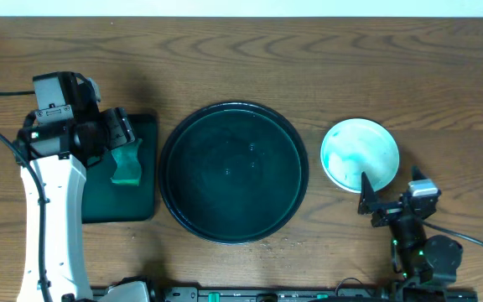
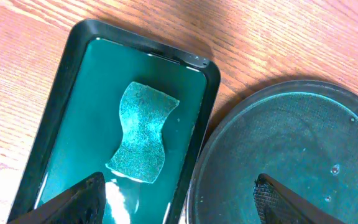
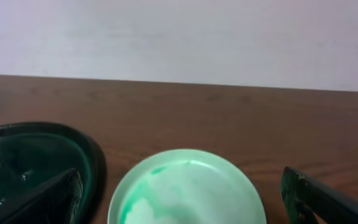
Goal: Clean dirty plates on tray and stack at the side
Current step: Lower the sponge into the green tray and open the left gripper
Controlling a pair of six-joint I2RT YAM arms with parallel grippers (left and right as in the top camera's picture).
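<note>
One white plate with green smears sits on the table, just to the right of the big round tray. We cannot tell if more plates lie under it. No plate is on the big tray now, only a few drops of water.

We think the plate is light and hard. It will not bend. It may be wet and slippery, and it could crack if we drop it. It lies flat, so our fingers cannot get under the middle. We think the best place to hold it is the thin rim on the side near us, with one finger on top and one below.

Our right gripper is well above the table and close to the near edge of the plate. It points at the plate and the far wall. Its two fingers are wide apart and hold nothing.

Our left gripper hangs over the small dark green tray and looks down. A green sponge lies flat in that tray. The left fingers are wide apart too, and they do not touch the sponge.
</note>
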